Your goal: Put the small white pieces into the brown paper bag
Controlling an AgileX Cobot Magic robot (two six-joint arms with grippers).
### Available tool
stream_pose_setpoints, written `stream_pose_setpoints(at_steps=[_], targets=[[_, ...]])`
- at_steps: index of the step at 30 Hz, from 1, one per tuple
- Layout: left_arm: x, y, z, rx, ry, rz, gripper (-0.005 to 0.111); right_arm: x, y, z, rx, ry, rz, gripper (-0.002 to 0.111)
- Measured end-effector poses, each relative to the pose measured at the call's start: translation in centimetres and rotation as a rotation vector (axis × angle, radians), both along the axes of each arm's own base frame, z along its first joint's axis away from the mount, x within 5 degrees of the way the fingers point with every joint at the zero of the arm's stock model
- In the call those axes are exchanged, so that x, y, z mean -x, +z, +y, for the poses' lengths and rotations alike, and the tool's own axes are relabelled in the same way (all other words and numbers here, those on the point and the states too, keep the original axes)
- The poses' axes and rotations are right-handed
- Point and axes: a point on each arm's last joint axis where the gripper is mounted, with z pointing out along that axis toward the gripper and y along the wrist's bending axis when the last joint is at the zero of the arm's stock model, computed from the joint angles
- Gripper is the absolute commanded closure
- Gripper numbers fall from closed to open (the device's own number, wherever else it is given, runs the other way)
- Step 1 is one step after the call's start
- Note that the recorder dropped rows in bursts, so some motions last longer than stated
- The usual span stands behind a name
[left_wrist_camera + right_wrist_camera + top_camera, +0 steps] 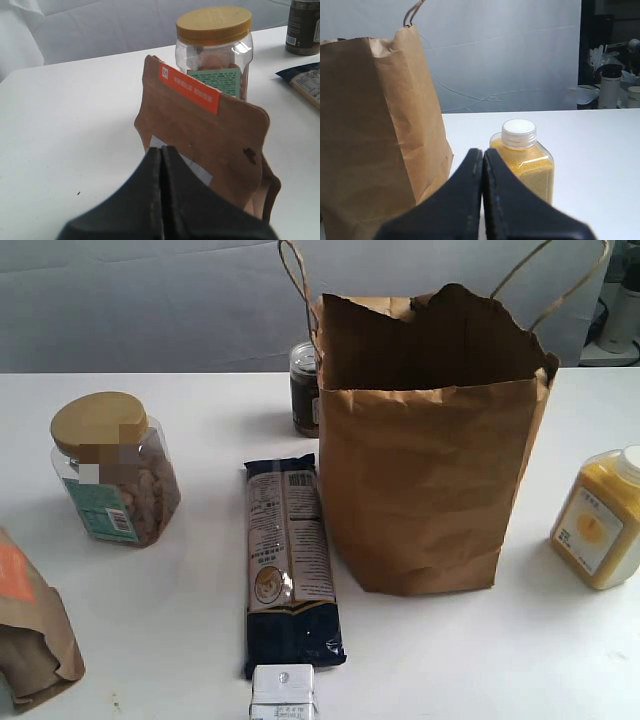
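The tall brown paper bag [430, 450] stands upright and open-topped in the middle of the white table, twine handles raised; its side also fills part of the right wrist view [375, 130]. The small white pieces show at the bottom of the exterior view. My left gripper [162, 150] is shut with nothing between its fingers, just in front of a short brown pouch with an orange label [210, 135]. My right gripper [483, 151] is shut and empty, pointing between the bag and a bottle of yellow grains [526, 162]. Neither gripper appears in the exterior view.
A clear jar with a yellow lid [115, 470] stands at left, the orange-labelled pouch [30, 630] at the front left corner. A dark blue packet [288, 565] lies beside the bag, the small white pieces at its near end. A dark jar [304, 388] stands behind the bag, the yellow bottle [602, 520] at right.
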Motion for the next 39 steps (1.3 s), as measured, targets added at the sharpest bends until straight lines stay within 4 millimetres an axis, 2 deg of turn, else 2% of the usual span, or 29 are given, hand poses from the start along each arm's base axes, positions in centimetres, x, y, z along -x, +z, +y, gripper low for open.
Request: stream_pose_setpoints(at_steps=[26,39], targets=[[0.0,0.0,0.0,0.0,0.0,0.0,0.107,0.0,0.02,0.02,-0.001,0.003,-0.002,0.108],[0.0,0.0,0.0,0.0,0.0,0.0,0.107,-0.13,0.02,-0.38,-0.001,-0.072,-0.002,0.108]])
